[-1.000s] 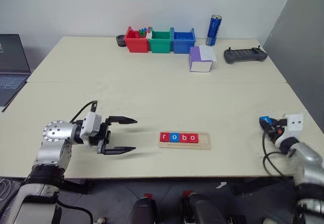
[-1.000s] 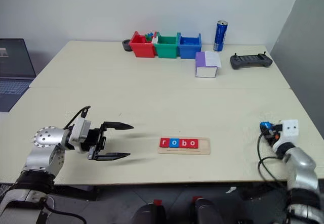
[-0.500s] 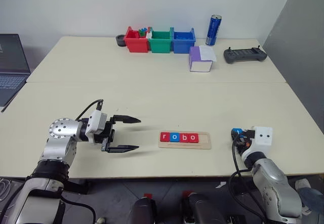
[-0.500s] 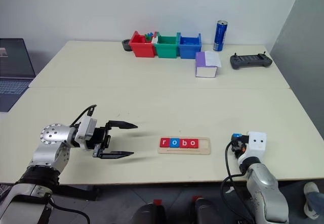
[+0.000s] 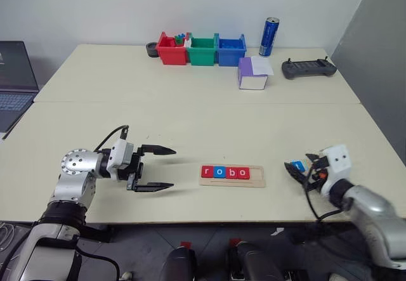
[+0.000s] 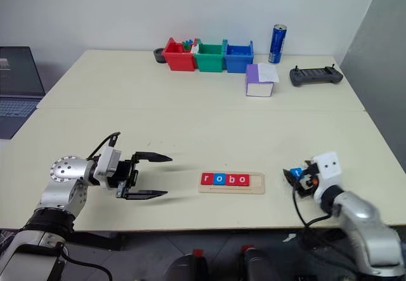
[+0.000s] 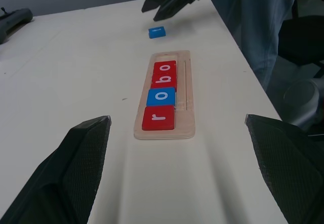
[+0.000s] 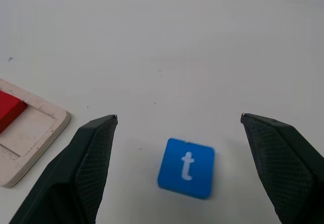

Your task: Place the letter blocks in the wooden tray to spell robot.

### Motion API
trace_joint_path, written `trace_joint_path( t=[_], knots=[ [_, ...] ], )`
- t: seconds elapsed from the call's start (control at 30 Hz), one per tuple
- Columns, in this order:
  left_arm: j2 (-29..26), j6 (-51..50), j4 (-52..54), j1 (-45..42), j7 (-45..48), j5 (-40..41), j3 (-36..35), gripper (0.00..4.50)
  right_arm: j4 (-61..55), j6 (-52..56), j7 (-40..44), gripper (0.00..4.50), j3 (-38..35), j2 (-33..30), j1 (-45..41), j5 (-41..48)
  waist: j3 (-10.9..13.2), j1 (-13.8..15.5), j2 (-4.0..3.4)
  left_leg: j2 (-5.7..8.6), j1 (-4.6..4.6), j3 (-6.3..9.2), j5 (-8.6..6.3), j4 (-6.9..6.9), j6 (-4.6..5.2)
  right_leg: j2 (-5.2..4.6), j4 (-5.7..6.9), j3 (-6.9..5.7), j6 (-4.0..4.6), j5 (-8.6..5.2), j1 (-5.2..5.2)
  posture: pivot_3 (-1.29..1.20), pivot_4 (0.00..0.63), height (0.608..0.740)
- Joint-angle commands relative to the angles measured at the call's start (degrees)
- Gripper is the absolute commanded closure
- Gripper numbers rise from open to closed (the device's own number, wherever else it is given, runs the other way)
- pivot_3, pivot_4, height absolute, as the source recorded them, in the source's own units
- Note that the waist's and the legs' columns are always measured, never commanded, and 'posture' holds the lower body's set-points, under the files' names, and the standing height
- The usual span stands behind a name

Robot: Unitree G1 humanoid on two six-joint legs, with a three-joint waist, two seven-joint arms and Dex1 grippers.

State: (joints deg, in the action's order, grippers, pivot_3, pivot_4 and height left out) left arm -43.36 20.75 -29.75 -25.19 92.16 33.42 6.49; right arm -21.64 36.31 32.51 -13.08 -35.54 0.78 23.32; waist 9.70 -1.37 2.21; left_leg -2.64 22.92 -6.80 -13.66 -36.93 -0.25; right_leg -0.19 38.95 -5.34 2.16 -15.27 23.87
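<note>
The wooden tray [image 5: 254,176] lies near the table's front edge with four letter blocks in it. They read r [image 5: 206,172], o [image 5: 217,172], b [image 5: 229,172], o [image 5: 242,173], and the slot at the right end is bare. A blue t block [image 8: 186,167] lies flat on the table just right of the tray. My right gripper [image 8: 178,116] hovers over it, open, one finger on either side and not touching it. My left gripper [image 5: 173,167] stands open to the left of the tray, pointing at it, with nothing between its fingers.
At the back edge stand red [image 5: 170,51], green [image 5: 202,51] and blue [image 5: 229,50] bins, a blue can [image 5: 269,37], a purple-and-white box [image 5: 252,73] and a black controller [image 5: 307,69]. A laptop [image 5: 11,81] sits off to the left.
My right arm swung left toward the tray carrying the blue t block, then opened its fingers. The block now lies on the table. The left gripper moved slightly right, toward the tray.
</note>
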Motion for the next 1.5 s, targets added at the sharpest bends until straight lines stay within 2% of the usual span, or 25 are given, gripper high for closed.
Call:
trace_joint_path(
  t=[0.03,0.13,0.2,0.43,0.6,0.87,0.97,1.0,1.17,1.27,1.33,1.5],
  knots=[
    [-0.8,0.5,1.9,1.4,0.3,0.3,-2.6,0.0,11.8,-6.4,16.6,0.35,0.7,-10.6,-4.6,-0.1,0.0,0.0,0.0,0.0,-0.01,-0.01,0.0,-0.02,0.01,0.0,0.0,0.01,0.0,0.0,0.0,0.0,0.15,0.74],
    [-1.0,0.2,2.5,1.9,0.3,0.2,-3.3,0.0,23.7,-13.8,28.9,0.35,6.3,-16.6,-9.6,-2.8,0.1,0.1,0.07,0.01,-0.01,0.01,-0.01,-0.01,0.03,-0.01,-0.03,-0.03,0.0,0.0,-0.02,0.0,0.15,0.74],
    [-1.1,-0.1,2.9,2.0,0.3,0.1,-3.8,0.0,31.8,-20.8,35.8,0.35,10.6,-18.2,-14.3,-6.1,0.1,0.1,0.07,-0.03,-0.01,0.02,-0.01,0.0,0.03,0.03,-0.03,-0.06,0.01,0.0,0.0,0.0,0.15,0.74],
    [-1.7,-0.8,4.7,3.3,0.3,-0.4,-6.3,0.0,52.8,-36.5,47.1,0.35,19.3,-16.2,-29.9,-14.1,0.2,-0.1,0.0,-0.03,0.03,-0.08,0.0,-0.03,0.0,0.03,0.02,0.04,0.01,0.0,0.09,0.0,0.15,0.74],
    [-1.4,-1.5,6.7,5.7,0.0,-1.2,-9.0,0.0,59.5,-42.2,50.8,0.35,21.5,-14.6,-33.7,-17.0,0.2,0.1,0.0,-0.05,0.03,-0.1,0.01,-0.02,-0.01,0.02,0.02,0.04,0.02,0.0,0.09,0.0,0.15,0.74],
    [-1.0,-2.8,9.8,8.4,-0.8,-2.0,-11.6,0.0,63.9,-43.9,52.8,0.35,22.5,-12.3,-36.5,-19.0,0.2,0.0,-0.02,-0.05,-0.03,-0.15,0.01,-0.06,-0.02,-0.03,0.07,0.07,0.03,0.0,0.05,0.0,0.15,0.74],
    [-1.2,-3.3,10.6,9.1,-0.9,-2.1,-12.5,0.0,65.4,-44.7,53.0,0.91,22.5,-11.8,-36.9,-19.3,0.2,-0.1,-0.03,-0.06,-0.05,-0.15,0.01,-0.05,-0.02,-0.03,0.09,0.07,0.03,0.0,0.05,0.0,0.15,0.74],
    [-1.2,-3.5,10.8,9.3,-0.9,-2.2,-12.7,0.0,65.9,-45.0,53.3,1.25,22.7,-11.7,-37.1,-19.5,0.2,-0.1,-0.03,-0.06,-0.05,-0.15,0.02,-0.05,-0.03,-0.03,0.09,0.07,0.03,0.0,0.05,0.0,0.15,0.74],
    [-1.2,-4.1,11.3,9.5,-0.8,-2.5,-13.3,0.0,66.7,-45.6,53.2,2.97,22.6,-11.2,-37.1,-19.9,0.2,0.0,-0.03,-0.06,-0.04,-0.15,0.01,-0.05,-0.03,-0.03,0.08,0.06,0.04,0.0,0.04,0.0,0.15,0.74],
    [-1.0,-4.4,11.7,9.5,-0.9,-2.6,-13.3,0.0,63.6,-43.8,52.0,3.04,21.6,-10.7,-36.1,-18.6,0.2,-0.1,-0.03,-0.06,-0.05,-0.14,0.01,-0.05,-0.03,-0.03,0.08,0.06,0.04,0.0,0.03,0.0,0.15,0.74],
    [-0.9,-4.5,11.8,9.4,-0.9,-2.7,-13.2,0.0,56.7,-38.8,50.2,3.04,21.0,-10.8,-34.3,-17.6,0.2,-0.1,-0.03,-0.07,-0.06,-0.14,0.02,-0.05,-0.03,-0.03,0.09,0.06,0.04,0.0,0.03,0.0,0.15,0.74],
    [-0.5,-4.8,11.8,9.0,-0.8,-3.0,-13.0,0.0,26.7,-18.3,43.2,3.04,16.9,-9.9,-28.3,-8.9,0.2,-0.1,-0.1,-0.08,-0.01,-0.14,0.02,-0.04,-0.04,-0.03,0.15,0.08,0.04,0.0,0.12,0.0,0.15,0.74]
  ],
)
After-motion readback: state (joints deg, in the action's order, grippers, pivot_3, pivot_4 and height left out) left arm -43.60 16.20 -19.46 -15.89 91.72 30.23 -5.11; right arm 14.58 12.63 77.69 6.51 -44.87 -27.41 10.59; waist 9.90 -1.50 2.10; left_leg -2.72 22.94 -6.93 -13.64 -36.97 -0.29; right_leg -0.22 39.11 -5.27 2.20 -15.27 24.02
